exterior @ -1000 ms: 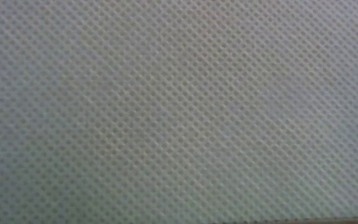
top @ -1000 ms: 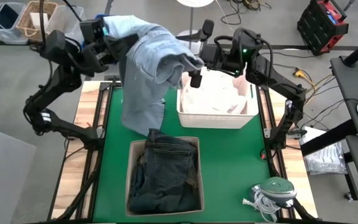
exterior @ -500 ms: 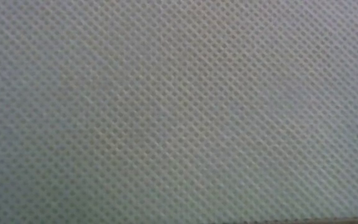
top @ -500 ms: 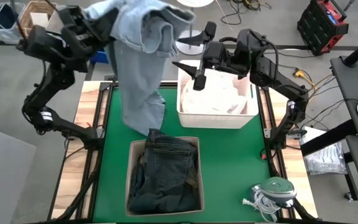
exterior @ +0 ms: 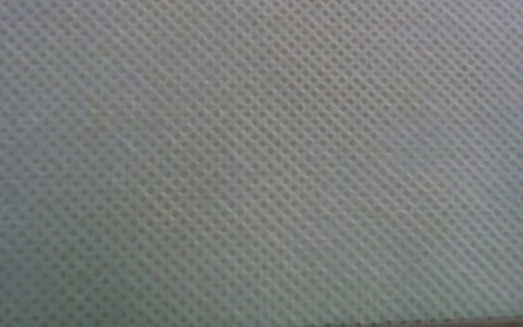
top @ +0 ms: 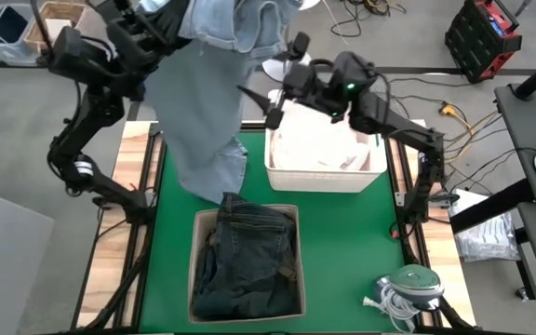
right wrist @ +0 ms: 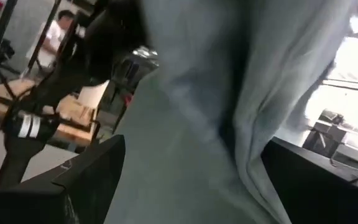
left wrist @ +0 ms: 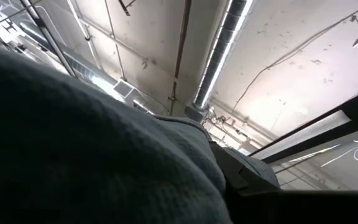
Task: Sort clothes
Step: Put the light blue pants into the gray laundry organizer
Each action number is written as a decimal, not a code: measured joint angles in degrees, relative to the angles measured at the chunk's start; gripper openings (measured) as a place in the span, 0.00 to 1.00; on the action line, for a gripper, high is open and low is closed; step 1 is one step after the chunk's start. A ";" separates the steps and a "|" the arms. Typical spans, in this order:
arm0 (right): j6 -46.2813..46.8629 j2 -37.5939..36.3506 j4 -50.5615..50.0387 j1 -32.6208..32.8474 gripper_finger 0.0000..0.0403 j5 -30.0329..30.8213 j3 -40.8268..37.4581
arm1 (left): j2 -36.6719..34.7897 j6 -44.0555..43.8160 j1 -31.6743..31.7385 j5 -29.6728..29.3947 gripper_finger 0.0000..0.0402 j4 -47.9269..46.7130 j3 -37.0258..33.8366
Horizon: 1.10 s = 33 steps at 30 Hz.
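The light blue pair of jeans is hanging from high above the surface's far left corner, its hem trailing down to the green mat (top: 342, 242) just beside the dark jeans. We are seeing our left end effector (top: 170, 11) buried in its bunched top, so we cannot tell how its fingers are standing. Our right end effector (top: 282, 79) is hovering with fingers apart over the white bin (top: 324, 172) of pale clothes. The dark denim jeans (top: 247, 261) are filling the tan bin (top: 194, 270) at the near edge.
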 joint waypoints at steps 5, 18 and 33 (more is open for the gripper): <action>-0.94 2.53 5.58 1.10 0.90 15.69 0.00 | 3.57 -0.59 0.00 1.05 0.01 0.18 4.58; -8.64 2.99 13.48 0.66 0.88 11.70 4.12 | 9.75 -5.00 -0.02 9.75 0.01 -1.42 13.49; -0.02 0.59 9.71 -4.18 0.20 -7.57 5.07 | 10.96 -6.42 -0.98 12.45 0.05 -1.68 14.25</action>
